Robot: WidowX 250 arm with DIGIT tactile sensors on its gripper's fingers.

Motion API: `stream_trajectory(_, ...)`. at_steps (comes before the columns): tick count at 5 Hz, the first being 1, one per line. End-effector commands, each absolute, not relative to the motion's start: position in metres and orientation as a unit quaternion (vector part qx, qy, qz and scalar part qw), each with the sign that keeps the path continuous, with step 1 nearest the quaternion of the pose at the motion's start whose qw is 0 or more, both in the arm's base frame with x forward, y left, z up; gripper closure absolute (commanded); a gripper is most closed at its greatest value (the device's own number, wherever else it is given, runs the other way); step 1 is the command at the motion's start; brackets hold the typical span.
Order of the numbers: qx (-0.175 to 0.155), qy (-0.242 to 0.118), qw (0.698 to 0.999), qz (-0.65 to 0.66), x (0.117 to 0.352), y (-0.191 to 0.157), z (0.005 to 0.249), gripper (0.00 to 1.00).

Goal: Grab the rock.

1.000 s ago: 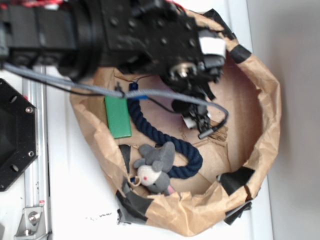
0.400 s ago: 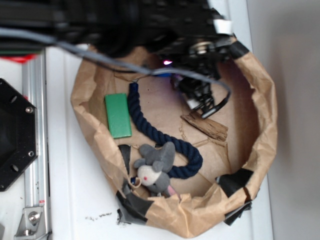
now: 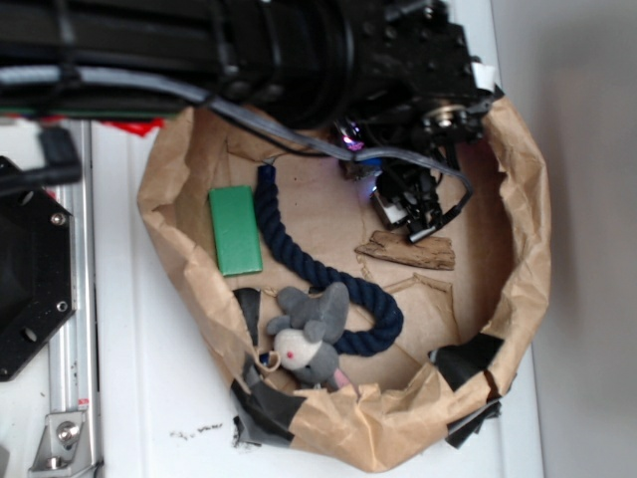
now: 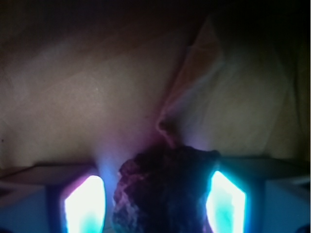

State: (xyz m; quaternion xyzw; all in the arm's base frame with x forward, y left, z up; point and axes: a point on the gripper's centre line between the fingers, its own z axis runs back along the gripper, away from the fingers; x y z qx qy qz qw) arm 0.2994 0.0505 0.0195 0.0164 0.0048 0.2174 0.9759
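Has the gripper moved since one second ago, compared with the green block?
Yes. In the exterior view the gripper has shifted up the picture and slightly right, farther from the green block, which stayed put. It now sits just above the wood piece.

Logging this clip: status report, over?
Gripper straddling the rock, closure unclear. Rock dark between lit fingers. Wood piece lies beside, clear.

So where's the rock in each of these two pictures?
Exterior: the rock cannot be made out; the black arm and its gripper cover that upper-right part of the paper-lined bin.
Wrist: the rock sits bottom centre, between the two glowing jaws.
Shared landmark: the brown paper lining.
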Motion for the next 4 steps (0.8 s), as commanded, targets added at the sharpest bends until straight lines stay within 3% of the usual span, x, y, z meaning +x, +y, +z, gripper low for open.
stream_trajectory(1,-0.006,-0.04,0.979,0.199,0.301,0.038,0.066,1.0)
stream_trajectory(2,-0.041,-0.095,0.982,0.157,0.296,0.019,0.116,1.0)
stream_trajectory(3,-0.043,-0.094,0.989,0.101,0.299,-0.002,0.165,1.0)
stream_trajectory(4,-0.007,-0.088,0.994,0.066,0.297,-0.019,0.185,1.0)
